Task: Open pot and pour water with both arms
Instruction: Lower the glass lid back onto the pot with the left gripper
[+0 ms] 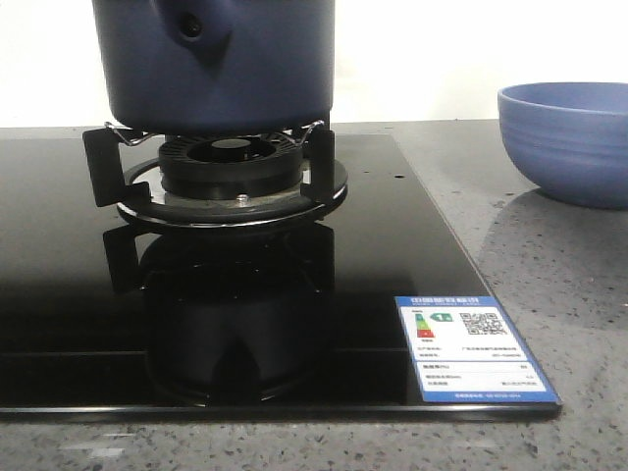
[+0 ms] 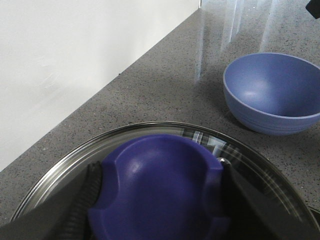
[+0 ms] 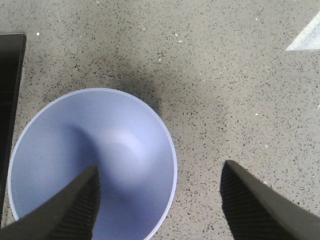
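The dark navy pot (image 1: 216, 64) stands on the burner grate (image 1: 231, 172) of the black glass hob, its holed handle stub (image 1: 193, 27) facing the camera. In the left wrist view the glass lid (image 2: 55, 175) has a dark blue knob (image 2: 160, 192). My left gripper (image 2: 159, 185) is shut on that knob, one finger on each side. My right gripper (image 3: 159, 182) is open and empty above the light blue bowl (image 3: 75, 165), over its rim. Neither gripper shows in the front view.
The light blue ribbed bowl (image 1: 569, 137) sits on the grey speckled counter (image 1: 549, 255) right of the hob; it also shows in the left wrist view (image 2: 272, 92). An energy label (image 1: 471, 348) is on the hob's front right corner. A white wall stands behind.
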Motion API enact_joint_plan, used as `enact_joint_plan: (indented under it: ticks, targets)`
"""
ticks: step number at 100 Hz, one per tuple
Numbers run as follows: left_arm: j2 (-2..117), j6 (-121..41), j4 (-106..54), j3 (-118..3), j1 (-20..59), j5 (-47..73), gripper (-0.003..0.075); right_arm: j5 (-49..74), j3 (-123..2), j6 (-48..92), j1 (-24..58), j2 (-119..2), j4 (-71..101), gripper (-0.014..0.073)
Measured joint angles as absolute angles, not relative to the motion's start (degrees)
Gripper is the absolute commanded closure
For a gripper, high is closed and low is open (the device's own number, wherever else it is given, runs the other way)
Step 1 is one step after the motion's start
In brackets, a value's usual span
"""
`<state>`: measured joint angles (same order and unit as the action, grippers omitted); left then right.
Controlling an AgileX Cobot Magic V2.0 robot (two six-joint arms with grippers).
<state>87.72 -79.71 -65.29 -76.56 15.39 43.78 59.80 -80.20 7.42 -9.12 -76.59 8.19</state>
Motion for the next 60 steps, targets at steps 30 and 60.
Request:
enact_joint_plan:
  ticks: [30, 60]
  targets:
    - [87.7, -79.7, -68.7, -76.7, 15.4, 44.3, 0.0134, 59.6, -80.2, 7.4, -9.1, -76.6, 8.2, 0.0133]
    - [83.0, -79.7, -75.3, -80.6, 10.6, 45.3, 0.0144, 59.2, -80.2, 7.4, -9.1, -74.7, 8.3, 0.0134]
